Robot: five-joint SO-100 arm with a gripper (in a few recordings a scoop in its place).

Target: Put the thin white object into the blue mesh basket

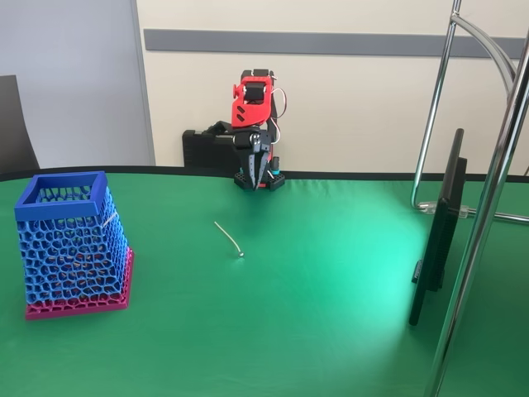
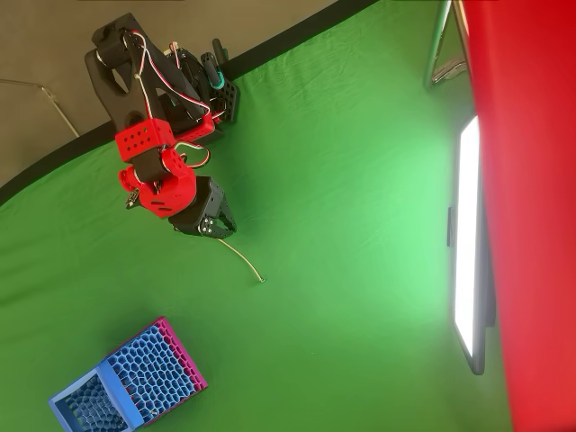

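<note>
End effector (image 2: 214,227) empty, fingers nearly closed; above thin white object (image 2: 243,258), not touching.

Red arm (image 1: 253,99) on a black base — black fingers (image 2: 219,220), white and red cables looping.

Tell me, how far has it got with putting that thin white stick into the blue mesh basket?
Nothing is done yet. The slender off-white stick lies on the green table, apart from the blue honeycomb basket on its magenta base. The pincer holds nothing. Grasping, carrying and dropping all remain.
</note>
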